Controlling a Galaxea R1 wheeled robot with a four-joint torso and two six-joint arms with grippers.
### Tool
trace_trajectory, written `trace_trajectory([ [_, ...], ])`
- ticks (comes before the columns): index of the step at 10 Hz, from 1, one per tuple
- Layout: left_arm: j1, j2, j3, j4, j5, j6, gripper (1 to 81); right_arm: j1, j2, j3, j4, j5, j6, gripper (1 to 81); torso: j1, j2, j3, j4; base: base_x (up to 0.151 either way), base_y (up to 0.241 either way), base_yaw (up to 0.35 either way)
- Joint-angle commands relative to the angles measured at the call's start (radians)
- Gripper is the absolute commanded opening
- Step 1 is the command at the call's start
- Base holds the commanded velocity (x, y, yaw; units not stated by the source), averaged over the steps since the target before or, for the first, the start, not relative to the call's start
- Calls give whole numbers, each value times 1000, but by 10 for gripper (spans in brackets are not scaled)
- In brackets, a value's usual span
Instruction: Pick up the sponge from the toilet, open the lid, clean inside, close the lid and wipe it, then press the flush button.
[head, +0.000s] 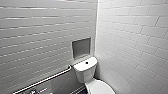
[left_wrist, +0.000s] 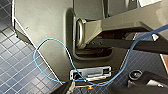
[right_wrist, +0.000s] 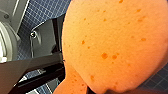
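The white toilet (head: 86, 72) stands in the corner ahead, low in the head view, with its lid (head: 100, 87) down over the bowl. The dark round flush button (head: 86, 62) sits in the middle of the tank top. In the right wrist view the orange sponge (right_wrist: 112, 45) looms very close to the camera, pinched in at its lower end where my right gripper (right_wrist: 98, 90) is shut on it. The left wrist view looks down at my own base and the floor, and nothing is held there.
A square recess (head: 81, 48) is set in the tiled wall above the tank. A metal rail (head: 50, 77) runs along the left wall. White tiled walls close in on both sides. A blue cable (left_wrist: 50, 40) loops over my grey base (left_wrist: 45, 27) above the dark blue floor tiles (left_wrist: 15, 70).
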Motion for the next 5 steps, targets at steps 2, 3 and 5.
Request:
trace_trajectory([
  [2, -18, -8, 5, -27, 65, 1, 811, 12, -8, -3, -22, -35, -4, 10, 0, 1, 30, 0, 0, 0, 0],
  [3, -17, -14, 5, -29, 65, 1, 811, 12, -8, -3, -22, -37, -4, 10, -2, 1, 61, 0, 0, 0, 0],
  [5, -27, -25, 1, -49, 62, -1, 811, 20, -4, 0, -16, -102, -1, 10, -2, 0, 78, 0, 0, 0, 0],
])
